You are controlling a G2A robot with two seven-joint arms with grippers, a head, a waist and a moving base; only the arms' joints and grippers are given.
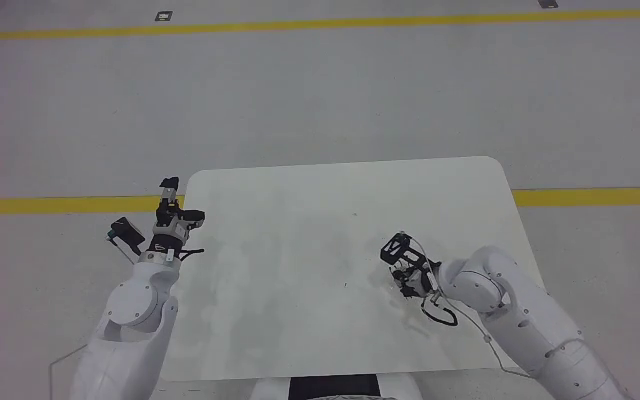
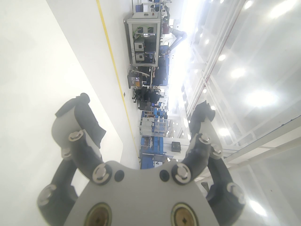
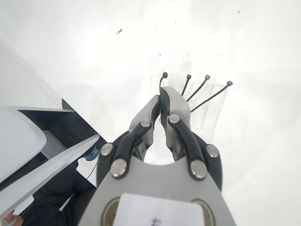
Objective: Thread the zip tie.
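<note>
1. Right gripper (image 3: 160,98): jaws together, clamped on the strap of a black zip tie (image 3: 161,82). The tie's head projects beyond the fingertips, over the right part of the white table (image 1: 300,310).
2. Three further zip ties (image 3: 198,90) rest side by side on a clear holder (image 3: 209,118), just beside that gripper.
3. Left gripper (image 2: 141,109): jaws wide apart, at the table's left edge.

A white table (image 1: 300,300) (rounded corners) stands on yellow-lined floor (image 1: 300,90).
</note>
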